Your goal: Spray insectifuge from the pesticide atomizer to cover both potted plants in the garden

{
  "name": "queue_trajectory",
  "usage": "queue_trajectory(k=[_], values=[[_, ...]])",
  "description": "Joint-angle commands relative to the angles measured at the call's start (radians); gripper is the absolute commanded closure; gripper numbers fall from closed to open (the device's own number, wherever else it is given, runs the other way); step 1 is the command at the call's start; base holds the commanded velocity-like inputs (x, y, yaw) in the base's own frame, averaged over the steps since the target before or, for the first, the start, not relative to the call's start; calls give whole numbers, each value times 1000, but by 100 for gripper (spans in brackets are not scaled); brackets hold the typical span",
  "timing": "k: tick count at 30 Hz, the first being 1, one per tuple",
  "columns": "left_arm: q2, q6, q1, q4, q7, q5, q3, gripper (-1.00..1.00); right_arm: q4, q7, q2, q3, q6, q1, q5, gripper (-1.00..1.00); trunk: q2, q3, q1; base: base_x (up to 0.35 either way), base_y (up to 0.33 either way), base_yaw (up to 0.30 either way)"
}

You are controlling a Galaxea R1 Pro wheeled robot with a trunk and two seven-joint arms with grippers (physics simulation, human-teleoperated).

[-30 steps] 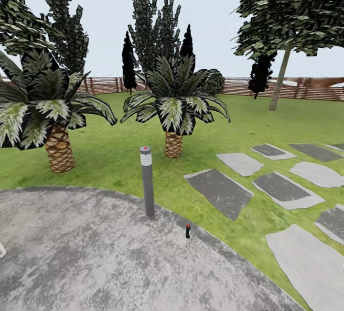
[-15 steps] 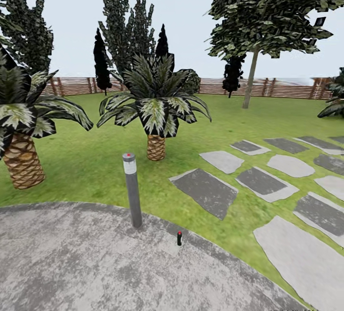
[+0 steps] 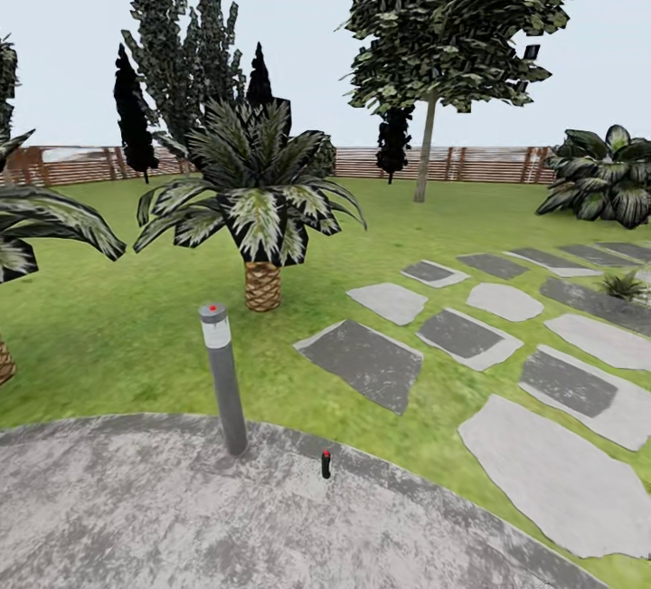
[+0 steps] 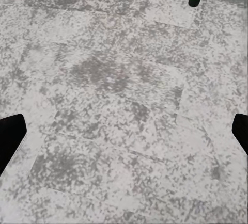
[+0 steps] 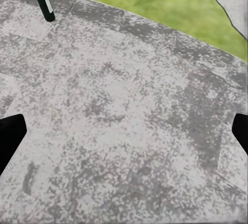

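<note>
Green lawn point(image 3: 136, 345) ran back to a brown slatted fence point(image 3: 488, 164) under a pale sky, with a round grey paved patio point(image 3: 136, 517) across the near ground in the head view. At the far left edge drooped the fronds of a scaly-trunked palm point(image 3: 36, 223), its trunk cut by the frame. Right of it, at the patio's rim, stood a tall grey bollard lamp point(image 3: 222, 376) with a red dot on its cap. Behind the lamp, on the grass, rose a second palm point(image 3: 256, 200), and tall dark conifers point(image 3: 176, 55) stood near the fence.

Just right of the lamp's foot, upright on the paving close to the grass edge, was the pesticide atomizer point(image 3: 325, 464), small and dark with a red top. The right wrist view showed it standing upright with a pale label strip, near the patio's curved border; the left wrist view caught only its lower body beside the lamp's base.

Farther right, grey stepping stones point(image 3: 362, 361) trailed across the lawn. A leafy tree point(image 3: 452, 19) stood behind them, and a broad-leaved dark shrub point(image 3: 601, 175) sat by the fence at the far right, with a thin-bladed grassy clump point(image 3: 624, 284) nearer among the stones.

Each wrist view looked down on bare paving, with a dark fingertip at either edge: the left gripper point(image 4: 124, 136) and right gripper point(image 5: 124, 136) both had their jaws spread wide, holding nothing.
</note>
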Motion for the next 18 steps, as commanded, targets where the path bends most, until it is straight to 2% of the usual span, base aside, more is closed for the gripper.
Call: queue_trajectory(k=[1, 18], values=[[0, -3, 0, 0, -1, -1, -1, -100, 1, 0, 0, -1, -3, -1, 0, -100, -1, -1, 0, 70, 286, -300], [0, -3, 0, 0, -1, -3, -1, -100, 1, 0, 0, -1, -3, -1, 0, -100, -1, -1, 0, 7, 301, -300]])
